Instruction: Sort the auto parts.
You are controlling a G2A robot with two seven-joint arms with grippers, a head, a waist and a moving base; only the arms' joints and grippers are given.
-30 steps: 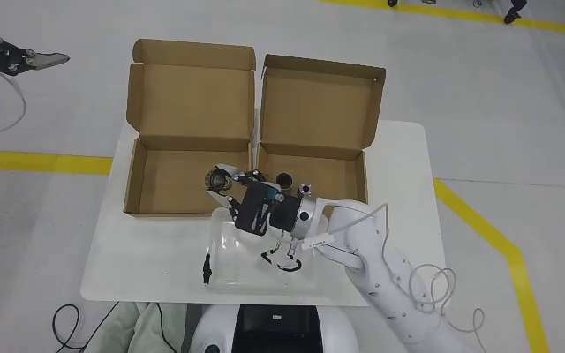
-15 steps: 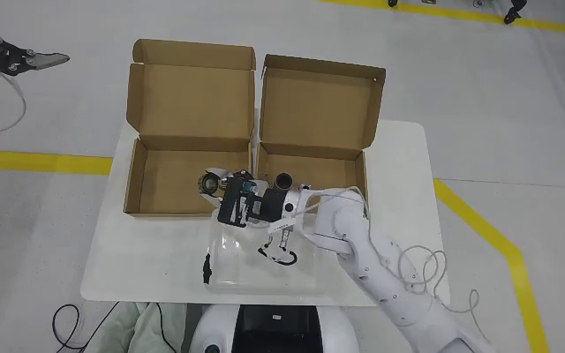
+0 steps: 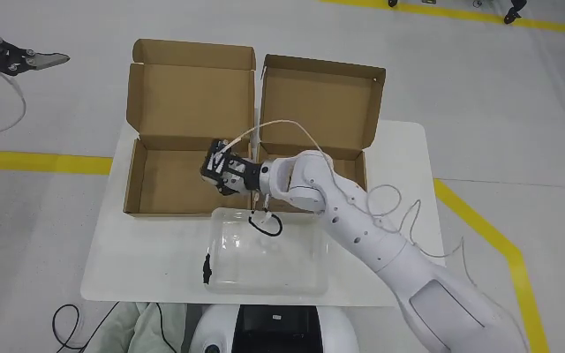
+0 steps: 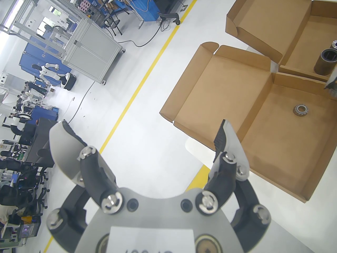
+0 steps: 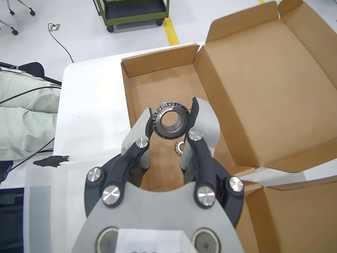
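Observation:
My right gripper [image 3: 217, 168] [image 5: 172, 107] hangs over the near right part of the left cardboard box [image 3: 168, 187] [image 5: 147, 85], shut on a large tapered roller bearing [image 5: 170, 119]. Below it a smaller bearing [image 5: 179, 147] [image 4: 301, 110] lies on that box's floor. In the right cardboard box [image 3: 335, 163] [image 4: 302, 43] stand two dark metal cylinders [image 4: 325, 61]. My left gripper [image 3: 40, 60] [image 4: 143, 129] is open and holds nothing; it is out over the floor, far to the left of the table.
A clear plastic tray [image 3: 291, 265] sits at the table's near edge, in front of the boxes. A black cable loop hangs from my right wrist at its far side and a small black part [image 3: 207, 267] lies at its left edge. Both box lids stand open at the back.
My right gripper has lowered the large bearing over the left box. The left gripper has kept still.

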